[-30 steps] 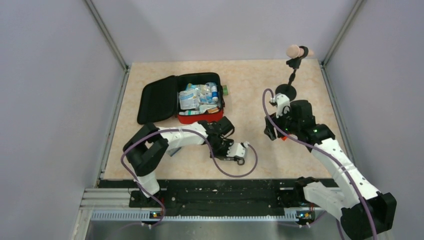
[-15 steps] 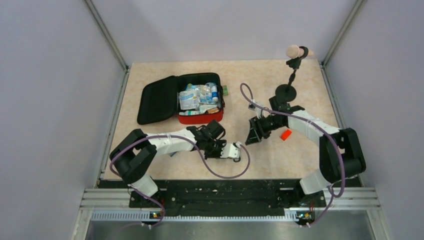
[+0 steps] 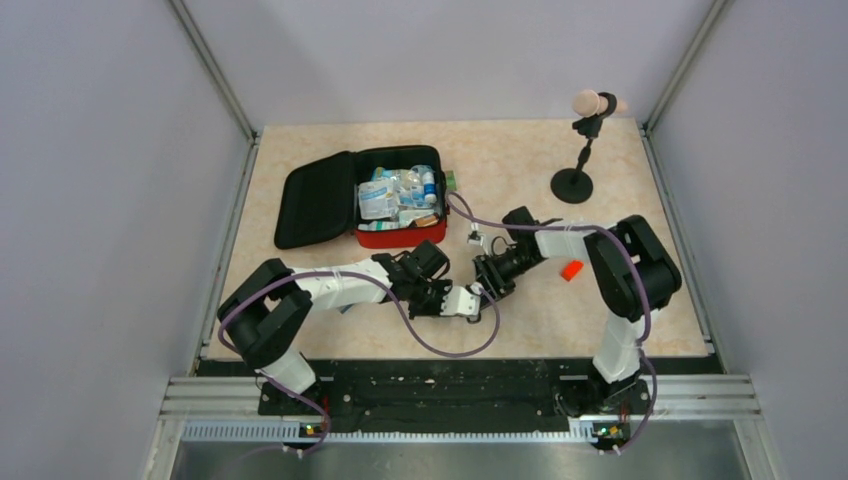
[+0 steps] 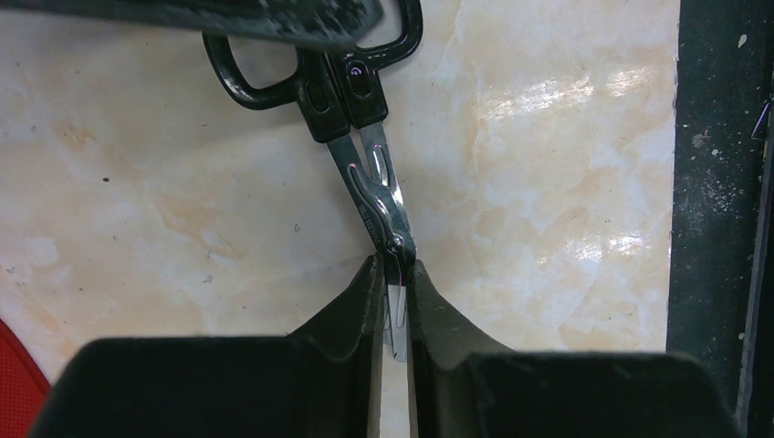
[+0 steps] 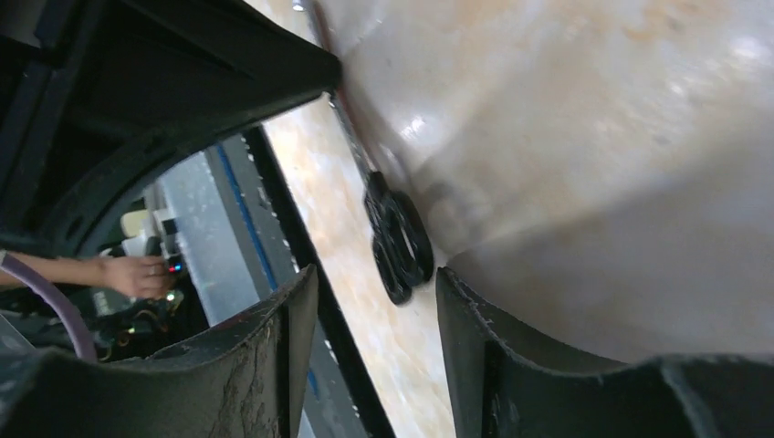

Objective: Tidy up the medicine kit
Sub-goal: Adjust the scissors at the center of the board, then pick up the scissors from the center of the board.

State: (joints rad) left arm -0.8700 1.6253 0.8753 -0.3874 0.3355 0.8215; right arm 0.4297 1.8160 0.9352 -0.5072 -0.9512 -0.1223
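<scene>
The red medicine kit [image 3: 400, 238] lies open at the back left, its black lid [image 3: 315, 200] flat to the left and its tray full of packets and small bottles. My left gripper [image 4: 392, 266] is shut on the blades of black-handled scissors [image 4: 374, 178], just above the table. The handles [image 4: 310, 64] point away from it. My right gripper [image 5: 374, 306] is open, and the scissor handles [image 5: 399, 242] sit just ahead of the gap between its fingers. From above, the two grippers, left [image 3: 480, 298] and right [image 3: 492, 274], meet in front of the kit.
A small orange-red block [image 3: 571, 269] lies on the table to the right of the grippers. A microphone stand [image 3: 574, 182] stands at the back right. The black base rail [image 4: 716, 210] runs along the table's near edge.
My right arm has swung left from beside the orange-red block to the scissor handles, its jaws narrowing a little. The left gripper has kept its grip and barely moved.
</scene>
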